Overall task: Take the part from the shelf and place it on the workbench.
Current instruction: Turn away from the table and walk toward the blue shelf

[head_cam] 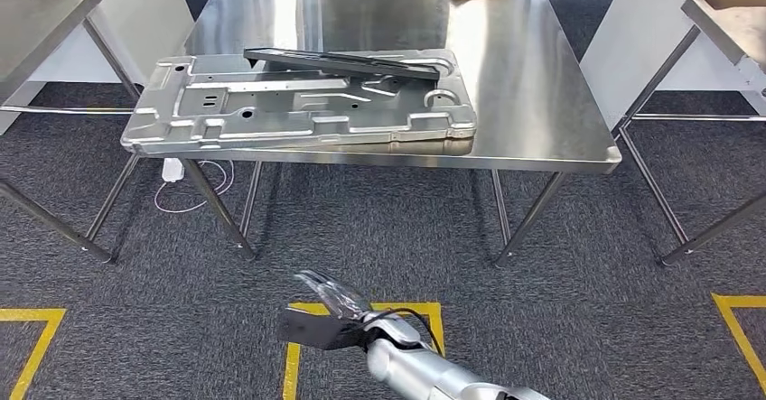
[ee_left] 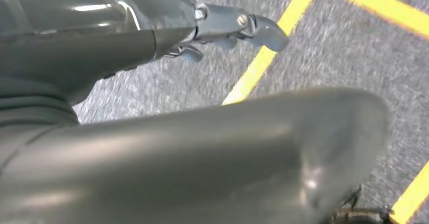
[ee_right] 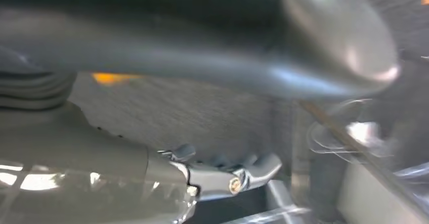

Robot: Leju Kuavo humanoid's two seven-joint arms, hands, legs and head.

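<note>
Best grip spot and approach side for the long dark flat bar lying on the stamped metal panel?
Judging by the head view, take the long dark flat bar near its right end, coming from the front edge of the steel table. It lies flat and slightly slanted across the far part of the stamped silver panel; that end is wider and sits nearer the panel's right side.

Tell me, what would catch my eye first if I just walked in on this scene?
Most likely the big pressed sheet-metal panel lying on the steel workbench, toward its front left, with a long dark part resting across its far edge. Next, the robot's silver right arm coming in from below, its right hand low over the grey carpet, near yellow floor tape. The left hand hangs above the same carpet, holding nothing.
</note>
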